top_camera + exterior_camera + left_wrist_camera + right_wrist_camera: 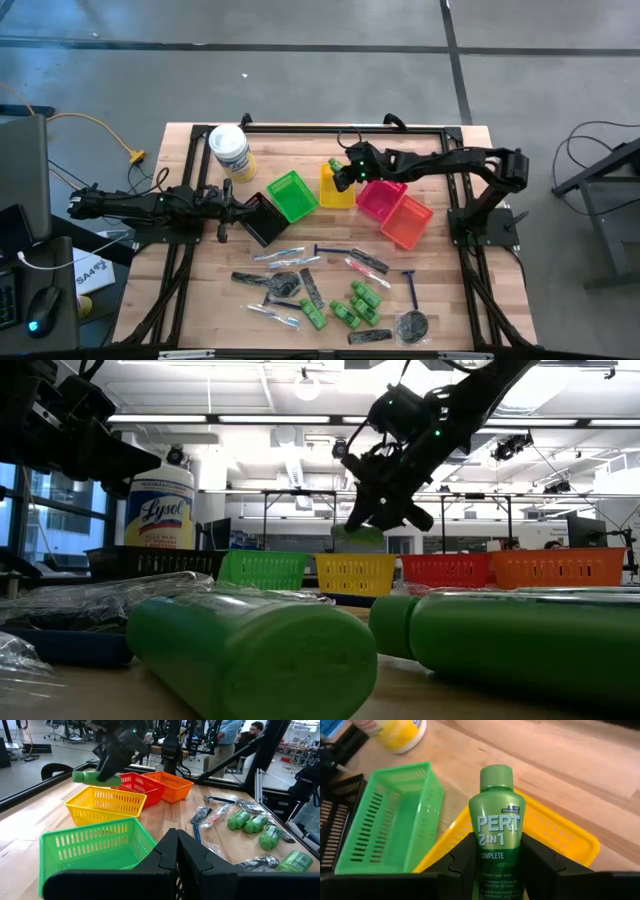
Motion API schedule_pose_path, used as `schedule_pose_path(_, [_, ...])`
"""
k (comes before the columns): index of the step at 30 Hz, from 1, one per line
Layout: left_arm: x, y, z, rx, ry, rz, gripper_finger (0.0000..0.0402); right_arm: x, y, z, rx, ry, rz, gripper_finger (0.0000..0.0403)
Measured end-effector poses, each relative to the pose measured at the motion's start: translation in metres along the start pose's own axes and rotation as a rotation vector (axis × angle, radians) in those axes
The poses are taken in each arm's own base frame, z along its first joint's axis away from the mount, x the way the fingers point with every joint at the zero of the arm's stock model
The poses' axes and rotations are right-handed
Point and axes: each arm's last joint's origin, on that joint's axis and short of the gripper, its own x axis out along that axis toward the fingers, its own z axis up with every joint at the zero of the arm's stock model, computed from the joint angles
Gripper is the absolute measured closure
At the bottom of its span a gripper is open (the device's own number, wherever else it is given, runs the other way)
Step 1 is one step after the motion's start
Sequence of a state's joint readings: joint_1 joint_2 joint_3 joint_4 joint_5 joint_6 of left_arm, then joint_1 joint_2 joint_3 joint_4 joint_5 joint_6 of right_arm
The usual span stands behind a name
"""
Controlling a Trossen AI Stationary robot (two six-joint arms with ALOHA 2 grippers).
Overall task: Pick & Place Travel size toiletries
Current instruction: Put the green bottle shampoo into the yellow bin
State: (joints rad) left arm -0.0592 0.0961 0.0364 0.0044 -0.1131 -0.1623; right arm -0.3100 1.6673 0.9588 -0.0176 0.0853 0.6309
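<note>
Right gripper [497, 865] clamps green mini bottle [497, 827] by its lower body over yellow basket [560, 832]; likely light, rigid, slick plastic; left gripper [175, 852] shut, empty.

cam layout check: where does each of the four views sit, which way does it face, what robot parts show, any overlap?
High: overhead, straight down; both arms, table.
Low: tabletop level, facing the baskets; right gripper overhead.
Left wrist: looks past the shut left gripper across the green basket.
Right wrist: looks down past the right gripper holding the green bottle.
Shared: all four show the yellow basket.
</note>
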Motion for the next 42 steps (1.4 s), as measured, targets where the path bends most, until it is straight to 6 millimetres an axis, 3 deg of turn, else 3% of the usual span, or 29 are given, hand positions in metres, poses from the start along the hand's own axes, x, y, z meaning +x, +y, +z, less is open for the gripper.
schedule_pose_path(5, [0.0, 0.0, 0.0, 0.0, 0.0, 0.0, 0.0402, 0.012, 0.007, -0.009, -0.008, 0.043, 0.006, 0.0287])
schedule_pose_path(15, [0.0, 0.0, 0.0, 0.0, 0.001, -0.001, 0.0402, 0.031, 0.033, 0.005, -0.122, 0.181, -0.205, 0.0285])
schedule_pose_path(24, [0.0, 0.0, 0.0, 0.0, 0.004, -0.001, 0.0402, 0.032, 0.035, -0.002, -0.103, 0.243, -0.211, 0.0287])
schedule_pose_path(32, [0.0, 0.0, -0.001, 0.001, 0.005, -0.001, 0.0402, 0.052, 0.028, -0.009, -0.102, 0.272, -0.215, 0.0286])
schedule_pose_path(42, [0.0, 0.0, -0.001, 0.001, 0.006, -0.001, 0.0402, 0.061, 0.021, -0.014, -0.114, 0.303, -0.228, 0.0284])
